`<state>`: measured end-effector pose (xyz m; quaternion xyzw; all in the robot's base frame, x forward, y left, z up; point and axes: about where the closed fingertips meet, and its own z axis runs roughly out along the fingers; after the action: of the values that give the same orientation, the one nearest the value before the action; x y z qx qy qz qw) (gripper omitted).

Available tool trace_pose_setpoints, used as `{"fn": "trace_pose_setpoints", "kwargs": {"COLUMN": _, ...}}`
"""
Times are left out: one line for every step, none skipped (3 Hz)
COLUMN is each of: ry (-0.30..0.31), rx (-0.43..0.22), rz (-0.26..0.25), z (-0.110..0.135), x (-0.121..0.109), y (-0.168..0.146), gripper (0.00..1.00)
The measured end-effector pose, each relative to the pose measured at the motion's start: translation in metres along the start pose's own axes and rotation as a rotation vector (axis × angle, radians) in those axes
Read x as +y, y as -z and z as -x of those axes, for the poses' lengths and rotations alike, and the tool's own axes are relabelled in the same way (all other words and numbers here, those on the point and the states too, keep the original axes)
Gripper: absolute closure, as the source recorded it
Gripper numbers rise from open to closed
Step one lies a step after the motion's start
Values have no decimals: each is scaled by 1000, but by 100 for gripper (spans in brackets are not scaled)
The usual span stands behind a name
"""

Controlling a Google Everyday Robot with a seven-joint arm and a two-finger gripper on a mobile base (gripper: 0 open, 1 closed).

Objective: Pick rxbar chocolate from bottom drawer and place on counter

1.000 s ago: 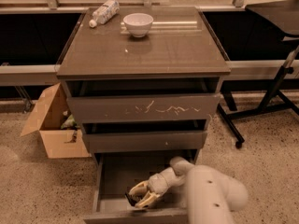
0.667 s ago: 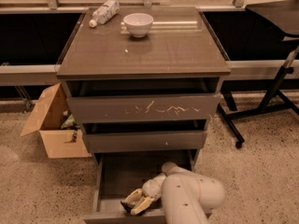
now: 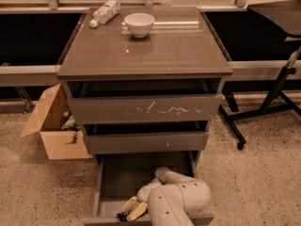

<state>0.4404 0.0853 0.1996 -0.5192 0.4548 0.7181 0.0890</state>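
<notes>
Camera view looks down on a three-drawer cabinet with the gripper (image 3: 128,213) low in the picture, reaching into the open bottom drawer (image 3: 121,177). The two pale jaws stand close together, pinched on the rxbar chocolate (image 3: 122,216), a small dark flat bar with pale lines that juts from their tips toward the drawer's front left corner. The bar sits low over the flat grey drawer floor; whether it touches the floor cannot be told.

Just behind and to the right of the jaws, the robot's rounded white arm (image 3: 181,202) fills the drawer's right half and overlaps its front edge. Past the jaws toward the back, the drawer floor runs on bare and grey.

Directly above the jaws is the narrower middle drawer (image 3: 146,142), shut. Above that is the top drawer (image 3: 141,110), whose front carries pale scratches.

Higher still, well apart from the jaws, the glossy grey-brown bench (image 3: 141,55) caps the cabinet. A white bowl (image 3: 139,24) stands upright near its far edge. A clear plastic bottle (image 3: 104,12) lies on its side just to the bowl's left, at the far left corner.

Left of the jaws and beyond the drawer's side wall, an open cardboard box (image 3: 51,135) rests on the speckled floor (image 3: 258,182) against the cabinet. Far to the right of the jaws, a black stand (image 3: 277,94) spreads its legs over that floor.
</notes>
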Motion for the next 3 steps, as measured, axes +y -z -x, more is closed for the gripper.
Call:
{"fn": "trace_pose_setpoints", "kwargs": {"ry": 40, "rx": 11, "rz": -32, "z": 9, "x": -12, "y": 13, "gripper": 100}}
{"fn": "trace_pose_setpoints", "kwargs": {"ry": 127, "rx": 35, "rz": -105, "z": 32, "x": -33, "y": 37, "gripper": 100}}
{"fn": "trace_pose_setpoints", "kwargs": {"ry": 171, "rx": 69, "rz": -200, "z": 43, "x": -63, "y": 44, "gripper": 100}}
